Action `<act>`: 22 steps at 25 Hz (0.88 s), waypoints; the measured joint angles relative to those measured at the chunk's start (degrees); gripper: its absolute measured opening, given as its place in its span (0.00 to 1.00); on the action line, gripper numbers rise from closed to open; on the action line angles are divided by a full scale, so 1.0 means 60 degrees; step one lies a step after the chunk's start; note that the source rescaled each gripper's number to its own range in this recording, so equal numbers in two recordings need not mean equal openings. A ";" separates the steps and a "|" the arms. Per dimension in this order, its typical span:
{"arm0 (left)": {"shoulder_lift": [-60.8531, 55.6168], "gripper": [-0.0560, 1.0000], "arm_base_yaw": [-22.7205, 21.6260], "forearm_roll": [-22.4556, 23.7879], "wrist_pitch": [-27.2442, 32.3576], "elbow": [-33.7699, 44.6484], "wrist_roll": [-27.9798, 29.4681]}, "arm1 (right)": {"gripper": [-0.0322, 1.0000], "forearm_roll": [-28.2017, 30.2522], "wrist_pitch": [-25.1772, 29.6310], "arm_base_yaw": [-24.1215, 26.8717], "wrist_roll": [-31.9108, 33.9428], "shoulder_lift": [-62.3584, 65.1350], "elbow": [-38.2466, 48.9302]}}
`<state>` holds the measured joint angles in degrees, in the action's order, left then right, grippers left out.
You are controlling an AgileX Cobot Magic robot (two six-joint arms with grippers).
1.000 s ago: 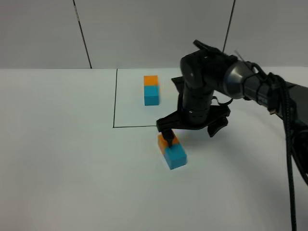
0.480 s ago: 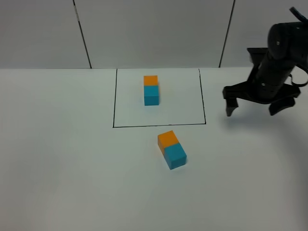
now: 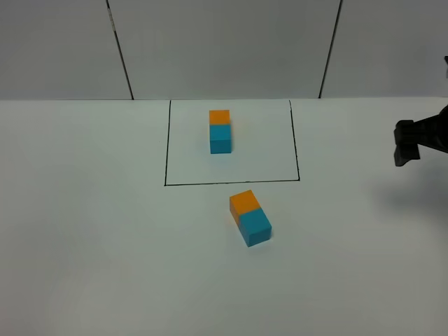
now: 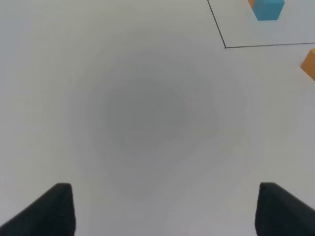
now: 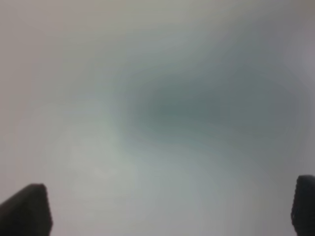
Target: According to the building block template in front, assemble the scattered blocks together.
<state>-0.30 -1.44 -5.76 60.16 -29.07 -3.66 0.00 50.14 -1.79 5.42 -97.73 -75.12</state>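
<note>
The building block template is an orange cube joined to a cyan cube inside a black-lined rectangle. The scattered blocks lie just in front of that rectangle, the orange block touching the cyan block in a slightly skewed row. My right gripper is open and empty over bare table; one of its fingers shows at the exterior view's right edge, far from the blocks. My left gripper is open and empty, out of the exterior view. The left wrist view shows the template's cyan cube and the scattered orange block.
The white table carries only the two block pairs and the drawn rectangle. A grey panelled wall stands behind it.
My right gripper has left the orange scattered block and pulled away to the far right edge. The joined scattered blocks have not moved.
</note>
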 joint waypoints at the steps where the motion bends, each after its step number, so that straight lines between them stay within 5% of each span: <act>1: 0.0000 0.80 0.0000 0.0000 0.0000 0.0000 0.0000 | 0.99 0.0107 0.0035 0.0004 0.0048 0.0446 0.0250; 10: 0.0000 0.80 0.0000 0.0000 0.0000 0.0000 0.0000 | 0.99 0.0406 0.0228 0.0036 0.0308 0.4631 0.3137; 22: 0.0000 0.80 0.0000 0.0000 0.0000 0.0000 0.0000 | 0.99 0.0610 0.1582 0.0048 0.0247 0.9906 0.6102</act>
<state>-0.30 -1.44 -5.76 60.16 -29.07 -3.66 3.66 59.63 -1.50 6.91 -38.30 -38.51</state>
